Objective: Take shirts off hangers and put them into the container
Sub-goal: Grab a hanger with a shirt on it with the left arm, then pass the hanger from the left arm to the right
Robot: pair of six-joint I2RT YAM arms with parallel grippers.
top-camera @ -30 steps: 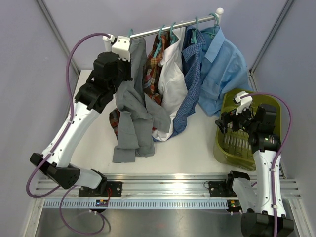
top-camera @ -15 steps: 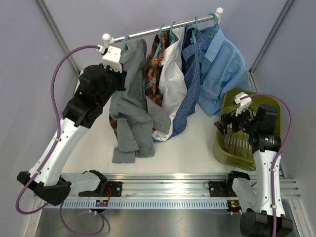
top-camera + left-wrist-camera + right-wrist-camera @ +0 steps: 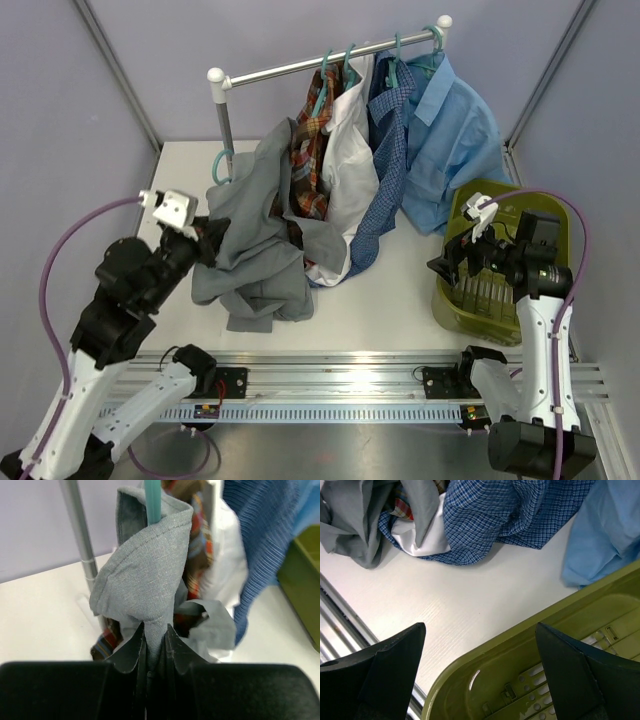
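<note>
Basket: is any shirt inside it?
No, the top view shows the basket holding nothing, only its bare slotted floor.

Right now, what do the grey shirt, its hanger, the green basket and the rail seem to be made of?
Grey shirt: woven cloth, likely cotton, matte; a fine weave and stitched hems show.
Hanger: probably plastic, smooth and evenly teal.
Basket: olive moulded plastic, slightly glossy, with slots in it.
Rail: apparently bare metal, judging by its silvery sheen.

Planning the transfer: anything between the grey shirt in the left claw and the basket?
Yes: the white shirt and blue-check shirt trail on the table between grey shirt and basket; the open right claw hovers over the basket's rim.
</note>
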